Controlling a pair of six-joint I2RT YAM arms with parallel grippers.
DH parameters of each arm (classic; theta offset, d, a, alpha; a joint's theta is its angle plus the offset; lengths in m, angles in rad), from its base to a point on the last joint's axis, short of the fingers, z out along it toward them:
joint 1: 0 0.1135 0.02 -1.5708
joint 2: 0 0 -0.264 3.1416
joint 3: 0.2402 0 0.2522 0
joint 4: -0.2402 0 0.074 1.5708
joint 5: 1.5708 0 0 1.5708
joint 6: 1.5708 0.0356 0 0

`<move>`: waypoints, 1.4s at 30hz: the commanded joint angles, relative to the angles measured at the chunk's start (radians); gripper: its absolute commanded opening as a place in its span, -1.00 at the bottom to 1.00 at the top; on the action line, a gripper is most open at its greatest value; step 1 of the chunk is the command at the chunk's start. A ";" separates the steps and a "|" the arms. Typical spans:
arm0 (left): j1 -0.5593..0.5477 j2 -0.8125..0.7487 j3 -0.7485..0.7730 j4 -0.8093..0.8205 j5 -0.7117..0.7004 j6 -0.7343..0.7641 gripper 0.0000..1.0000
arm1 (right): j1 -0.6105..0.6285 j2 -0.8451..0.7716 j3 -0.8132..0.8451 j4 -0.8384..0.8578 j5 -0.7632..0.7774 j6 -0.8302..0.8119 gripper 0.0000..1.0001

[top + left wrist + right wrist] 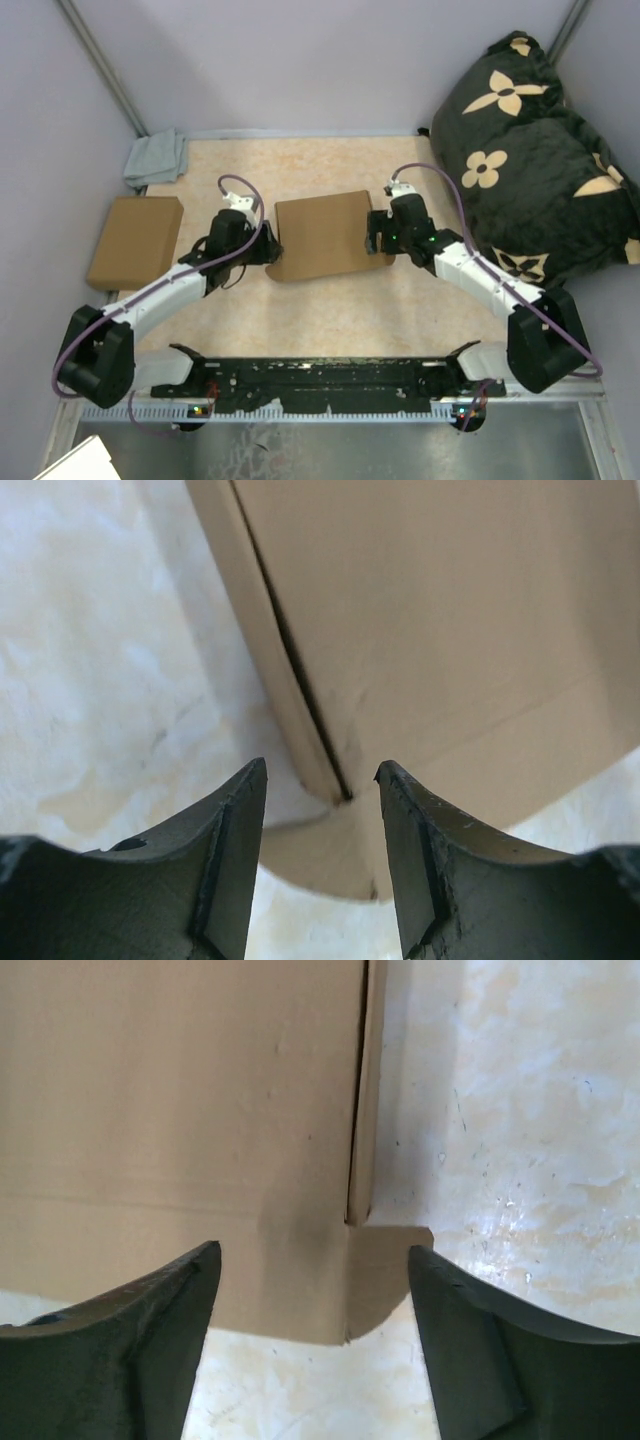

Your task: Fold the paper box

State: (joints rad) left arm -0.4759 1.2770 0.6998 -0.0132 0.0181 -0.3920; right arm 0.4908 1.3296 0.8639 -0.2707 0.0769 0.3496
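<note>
Beige tabletop [330, 310], paper box [320, 235] at ctr, L gripper [322, 768] & R gripper [315, 1248] both apart, flanking it

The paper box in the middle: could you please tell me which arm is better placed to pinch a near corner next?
Probably left: the left claw, open, closely flanks the corner seam of the paper box; the right claw, open, stands wider around its corner.

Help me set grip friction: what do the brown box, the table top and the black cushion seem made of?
The paper box: thin brown cardboard, matte; creases and a raw cut edge show. The table top: hard, beige, mottled, slightly glossy, perhaps laminate or stone-look; unclear. The cushion: soft black fabric, tan flower print, wrinkled and puffy.
</note>
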 commanded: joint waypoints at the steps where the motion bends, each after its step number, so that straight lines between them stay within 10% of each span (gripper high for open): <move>1: -0.007 -0.112 -0.078 -0.006 0.090 -0.056 0.12 | 0.006 -0.091 -0.043 0.050 -0.071 -0.019 0.67; 3: -0.015 -0.141 -0.084 -0.026 0.107 -0.060 0.12 | 0.006 -0.092 -0.052 0.041 -0.077 -0.021 0.98; 42: -0.137 -0.091 -0.117 -0.033 0.100 -0.055 0.12 | 0.014 -0.027 -0.100 0.043 -0.332 -0.076 0.98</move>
State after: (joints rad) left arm -0.6052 1.1934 0.5785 -0.0677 0.0978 -0.4450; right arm 0.4923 1.3247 0.7654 -0.2543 -0.1867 0.2840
